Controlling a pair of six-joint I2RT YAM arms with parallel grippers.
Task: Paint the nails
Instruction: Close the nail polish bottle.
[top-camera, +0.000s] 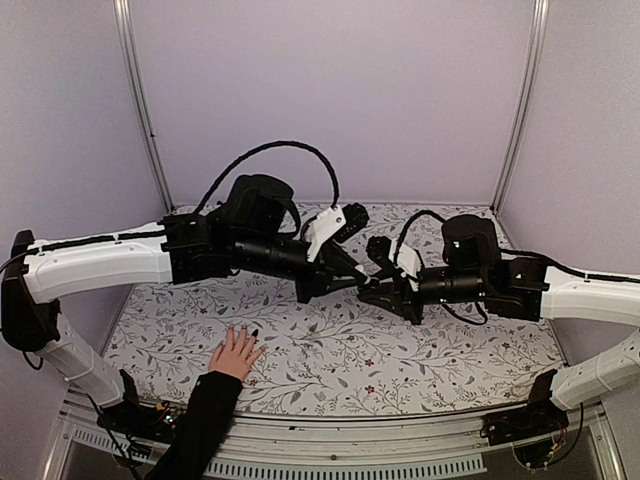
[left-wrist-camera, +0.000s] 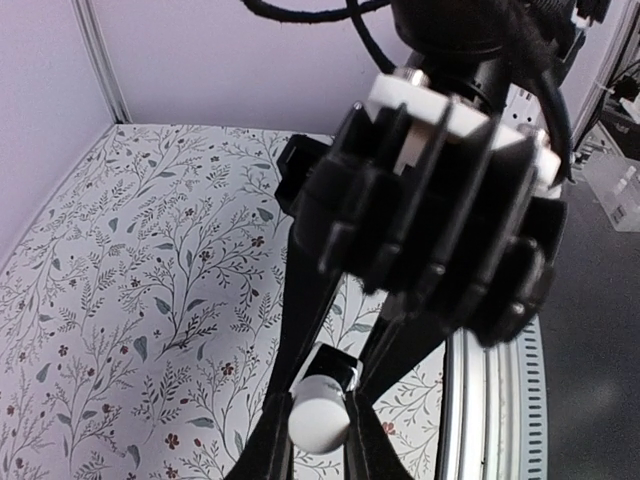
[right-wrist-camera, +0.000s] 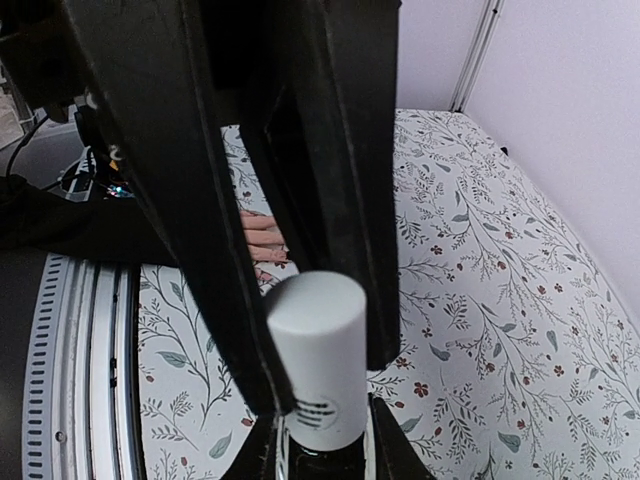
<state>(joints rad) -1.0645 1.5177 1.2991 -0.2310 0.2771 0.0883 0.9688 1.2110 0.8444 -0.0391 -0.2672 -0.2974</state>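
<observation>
- The left end effector (top-camera: 348, 277), a black two-finger clamp, sits at the centre of the top view and is closed on a white cylindrical cap (left-wrist-camera: 320, 422).
- In the left wrist view the cap is at bottom centre, pinched between two black fingers, with a shiny metal collar (left-wrist-camera: 337, 368) just behind it.
- The right end effector (top-camera: 372, 290) reaches in from the right of the top view and meets the left one tip to tip.
- It is closed on a small dark bottle (right-wrist-camera: 303, 463). Only a sliver of the bottle shows, at the bottom edge of the right wrist view, directly under the cap.
- Both end effectors hang above the middle of the desk (top-camera: 450, 350), which has a pale cover printed with grey leaves and small red flowers.
- A light-skinned human hand (top-camera: 237, 352) lies lower left of centre in the top view, flat on the desk with fingers spread toward the far wall.
- Its black sleeve (top-camera: 200, 420) runs off the bottom edge.
- The nails (top-camera: 243, 332) are at the finger ends, below and left of both end effectors and well apart from them. They are painted dark, nearly black.
- In the right wrist view a few of the hand's fingers show at mid-left, partly hidden behind a black clamp finger.
</observation>
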